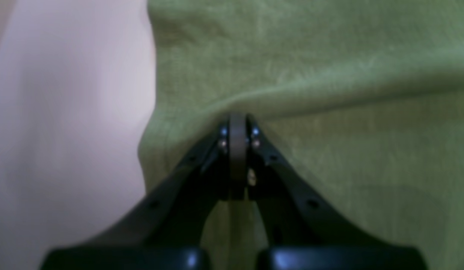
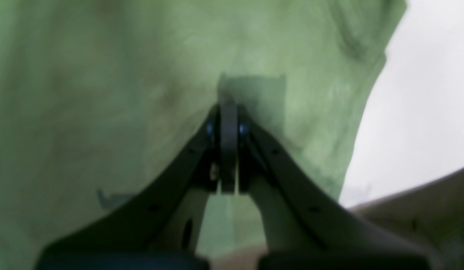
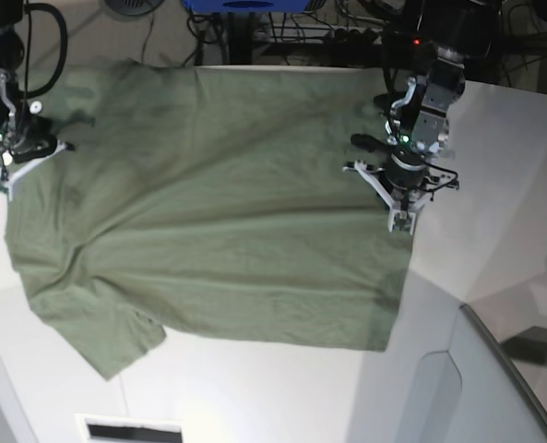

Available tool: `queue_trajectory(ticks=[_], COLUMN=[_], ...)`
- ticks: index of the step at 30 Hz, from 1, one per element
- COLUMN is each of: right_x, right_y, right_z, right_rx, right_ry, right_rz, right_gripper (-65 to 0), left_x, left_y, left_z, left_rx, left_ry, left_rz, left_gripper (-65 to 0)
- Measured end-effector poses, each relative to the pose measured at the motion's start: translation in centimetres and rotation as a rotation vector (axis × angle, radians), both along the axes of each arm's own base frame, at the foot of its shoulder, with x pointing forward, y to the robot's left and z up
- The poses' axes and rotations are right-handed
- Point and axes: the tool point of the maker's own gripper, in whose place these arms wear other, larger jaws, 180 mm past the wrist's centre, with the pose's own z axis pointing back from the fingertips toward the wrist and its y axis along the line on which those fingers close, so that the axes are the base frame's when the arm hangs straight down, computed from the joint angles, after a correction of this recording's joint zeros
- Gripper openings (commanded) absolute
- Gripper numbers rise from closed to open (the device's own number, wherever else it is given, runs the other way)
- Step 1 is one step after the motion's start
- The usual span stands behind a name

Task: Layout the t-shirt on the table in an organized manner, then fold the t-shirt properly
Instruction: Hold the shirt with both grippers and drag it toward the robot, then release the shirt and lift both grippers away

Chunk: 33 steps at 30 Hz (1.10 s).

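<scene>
The white table point(image 3: 494, 212) fills most of the base view, its pale top showing along the near side and on that view's right. Spread across it is the olive-green t-shirt point(image 3: 208, 203), lying largely flat with soft creases running across the body. One short sleeve point(image 3: 102, 337) points toward the near-left corner of the base view, and the shirt's straight hem edge runs down that view's right side.

The left gripper point(image 3: 400, 221) is at that hem edge, on the base view's right. In the left wrist view its jaws are pressed together on a fold of the green cloth point(image 1: 292, 56), which rises into a ridge just ahead of the fingertips point(image 1: 237, 120), with the bare table point(image 1: 67, 112) to one side.

The right gripper point(image 3: 5, 180) is at the shirt's opposite edge, on the base view's far left. The right wrist view shows the same pinch: the jaws meet on the fabric point(image 2: 104, 93), and the cloth drapes from the closed tips point(image 2: 228, 105), with the table point(image 2: 423, 112) beyond the shirt's edge. Both wrist views are blurred, so fine detail of the weave is unclear.
</scene>
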Motion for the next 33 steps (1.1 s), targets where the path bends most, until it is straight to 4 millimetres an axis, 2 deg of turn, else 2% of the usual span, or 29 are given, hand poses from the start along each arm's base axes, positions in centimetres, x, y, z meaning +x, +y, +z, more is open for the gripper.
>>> queue_trajectory(ticks=[4,9,14,24,26,33], right_x=[2.6,4.9,6.4,10.1,10.9,11.9], right_y=[-1.9,-3.1,-3.4,-2.4,-2.3,-3.3], right_z=[-0.3,-0.3,-0.5,-0.3,-0.3,-0.1], right_rx=[-0.028,-0.041,-0.058,-0.098,-0.112,-0.127], right_ry=[-0.024,-0.033,-0.031,-0.018,-0.044,-0.060], right_rz=[-0.041,0.008,0.011,0.091,0.107,0.119], right_gripper=[-65.0,-65.0,-65.0,-65.0,-65.0,-65.0], left_x=[1.1,2.5,4.8,10.6,11.1,12.2], left_y=[0.3,0.2,0.7,0.3,0.2,-0.2], left_z=[0.2,0.6,0.5,0.2,0.2,0.7], left_rx=[0.004,0.001,0.004,0.004,0.006,-0.007], left_ry=[0.001,0.006,0.000,-0.096,-0.107,-0.094], left_rz=[0.010,0.016,0.040,0.060,0.063,0.072], left_gripper=[-65.0,-65.0,-65.0,-65.0,-65.0,-65.0])
